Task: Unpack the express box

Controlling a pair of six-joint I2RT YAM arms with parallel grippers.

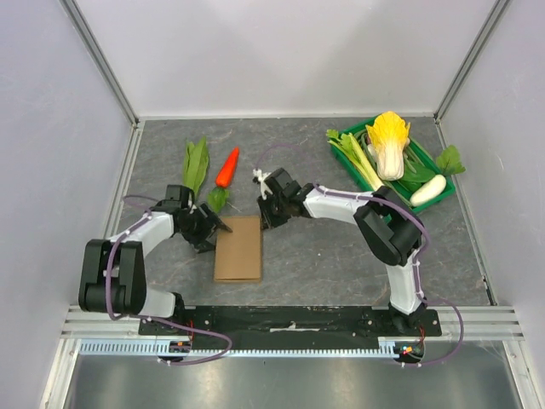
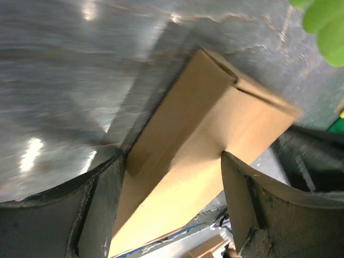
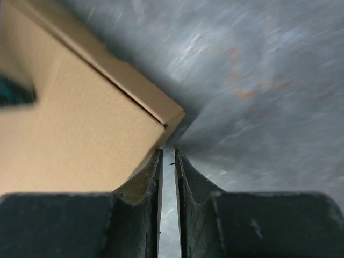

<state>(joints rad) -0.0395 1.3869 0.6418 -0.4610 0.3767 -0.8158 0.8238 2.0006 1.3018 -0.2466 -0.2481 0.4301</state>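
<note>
Looking down from above, the only container besides the box is a green crate (image 1: 436, 201) in the far right corner of the grey worktop (image 1: 332, 260). It holds a pale yellow cabbage (image 1: 388, 145), a bunch of long green stalks (image 1: 355, 158), a white oblong vegetable (image 1: 427, 189) and some dark leaves (image 1: 448, 160) that spill over its right rim. Loose on the worktop, left of centre and towards the far edge, lie a carrot (image 1: 226, 168) and a long leafy green (image 1: 195, 165).

The express box (image 1: 238, 248) lies flat near the middle of the worktop, a little towards the near edge. It is plain brown, thin and has its lid down. The left gripper (image 1: 214, 227) sits at its far left corner and the right gripper (image 1: 266, 218) at its far right corner.

From the left wrist, the left gripper (image 2: 172, 158) has its two dark fingers (image 2: 102, 209) spread wide, with nothing clamped. The box (image 2: 199, 134) runs across the gap below them, showing one long side wall and the seam of a tucked flap. A blurred green shape (image 2: 325, 21) shows in the upper right.

From the right wrist, the right gripper (image 3: 167, 157) has its fingers (image 3: 141, 188) drawn almost together, leaving only a slit with nothing in it. The tips are just beside a corner of the box (image 3: 80, 129), whose lid edge and side wall meet there. I cannot tell whether they touch it.
</note>
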